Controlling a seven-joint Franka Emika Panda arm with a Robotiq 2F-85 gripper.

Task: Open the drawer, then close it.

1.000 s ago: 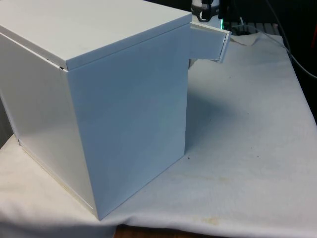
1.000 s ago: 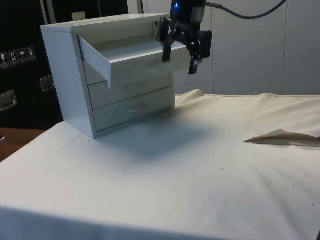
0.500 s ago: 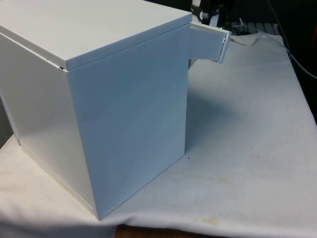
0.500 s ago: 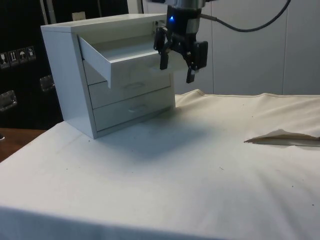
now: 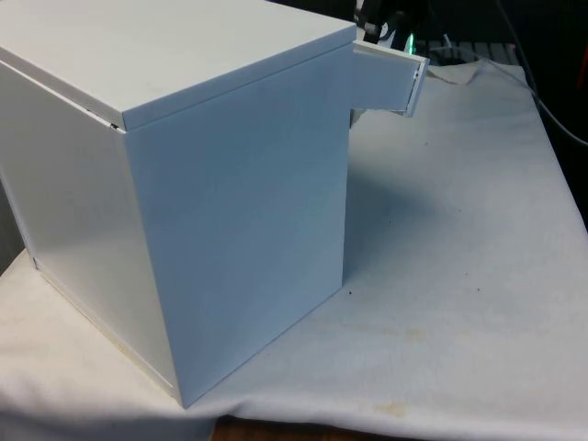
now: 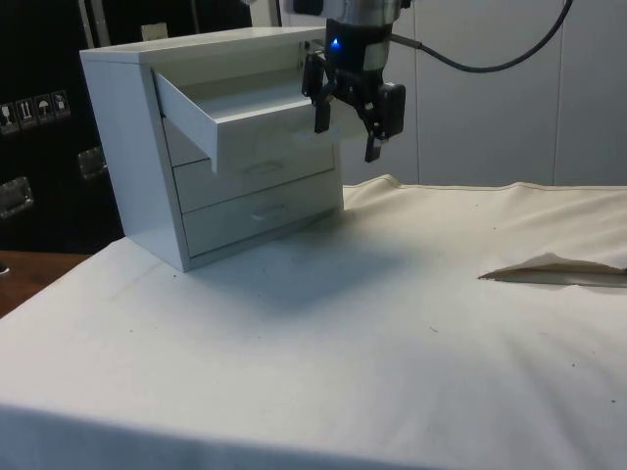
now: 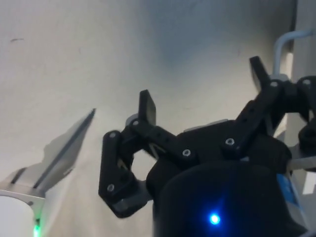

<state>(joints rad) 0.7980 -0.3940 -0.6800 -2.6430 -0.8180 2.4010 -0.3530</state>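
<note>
A white chest of drawers (image 6: 147,147) stands on the cloth with four drawers. Its top drawer (image 6: 245,113) is pulled well out, and the three below are shut. From the front view the chest (image 5: 202,165) turns its side and back, with the drawer's end (image 5: 397,84) sticking out towards the front view's right. My black gripper (image 6: 348,127) hangs open just before the right end of the drawer's front, fingers pointing down, holding nothing. Whether a finger touches the front I cannot tell. In the wrist view the gripper (image 7: 202,89) is spread wide above the cloth, with a white drawer handle (image 7: 284,42) beside it.
A raised fold or flat sheet (image 6: 554,269) lies on the cloth to the right in the side view, also seen as a grey flap (image 7: 64,148) by the wrist. A black cable (image 6: 490,49) hangs from the arm. Open cloth (image 6: 343,323) spreads before the chest.
The gripper has shifted a little closer to the drawer's front and slightly lower, still open. The top drawer has stayed pulled out by the same amount.
</note>
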